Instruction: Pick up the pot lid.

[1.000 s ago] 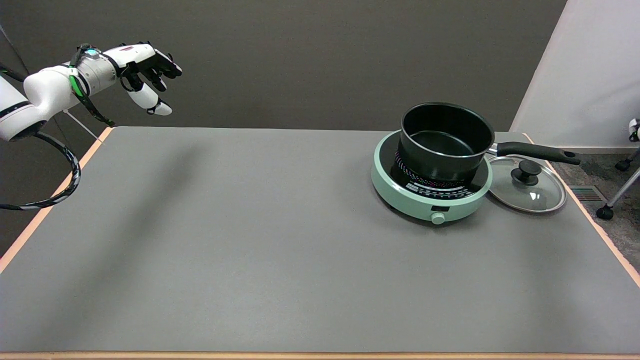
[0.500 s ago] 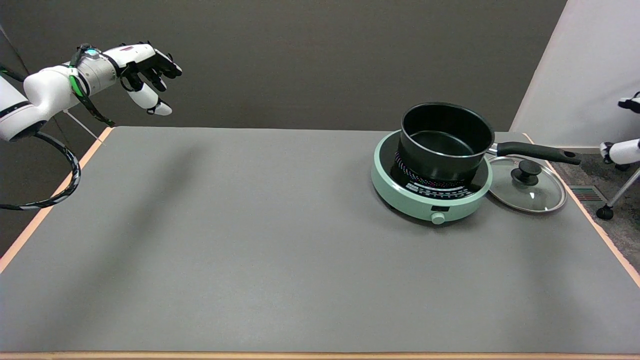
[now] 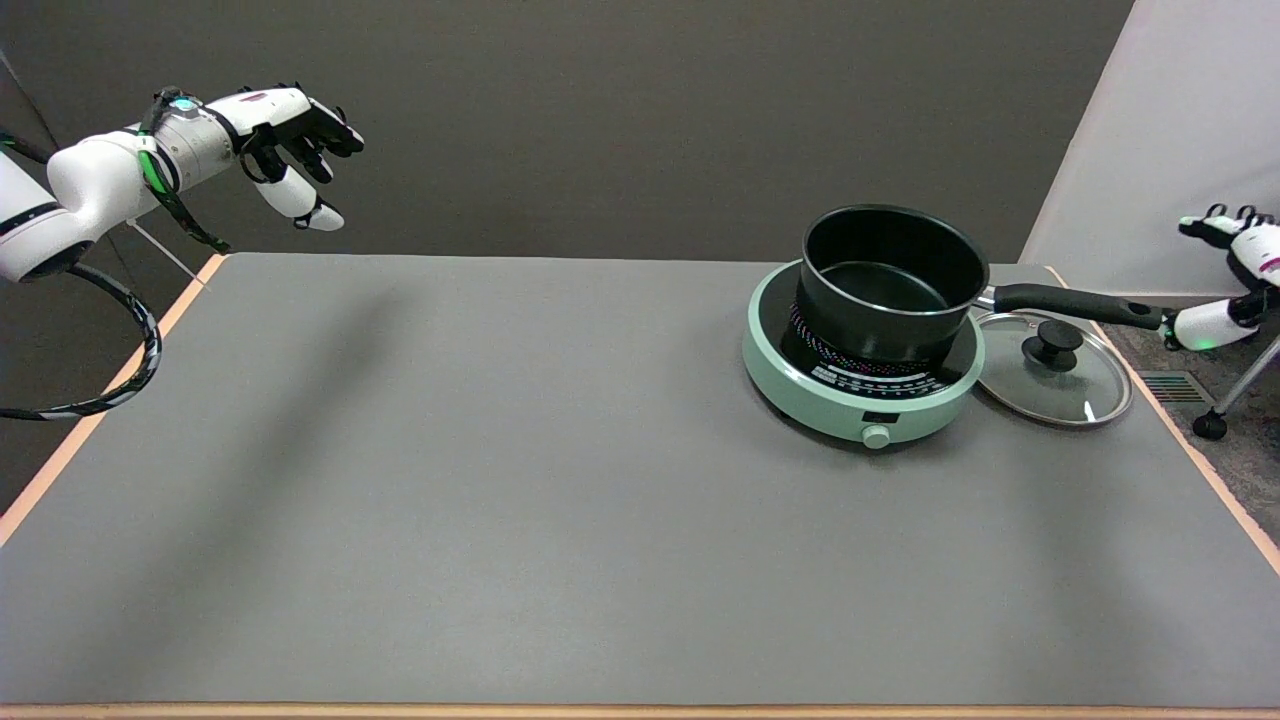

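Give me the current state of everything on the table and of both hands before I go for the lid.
pot lid: flat on the table, knob up, beside the cooker, untouched.
pot: uncovered, upright on the cooker, handle over the lid.
cooker: on the table, display dark.
right hand: at the picture's right edge, fingers apart, holding nothing.
left hand: in the air, holding nothing.

Grey table: green cooktop at 2 o'clock; glass pot lid just beside, at 3 o'clock.
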